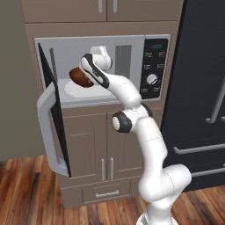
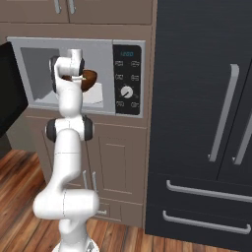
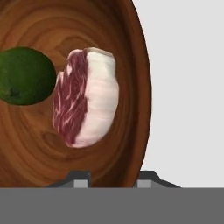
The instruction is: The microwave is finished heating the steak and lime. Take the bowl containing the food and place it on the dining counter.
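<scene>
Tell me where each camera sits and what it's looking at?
Left base view: behind the arm, to its left, facing the open microwave; arm rises from lower right.
Right base view: behind the arm, to its right, facing the microwave and a dark fridge; arm rises from lower left.
Hand view: on the hand, looking into the bowl at the steak and lime; fingertips at bottom.
Both base views share microwave, bowl and arm.

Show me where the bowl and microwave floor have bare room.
In the bowl, bare wood lies above and below the steak and lime; its middle is crowded. On the turntable, a free patch lies left of the bowl. The gripper straddles the rim.
</scene>
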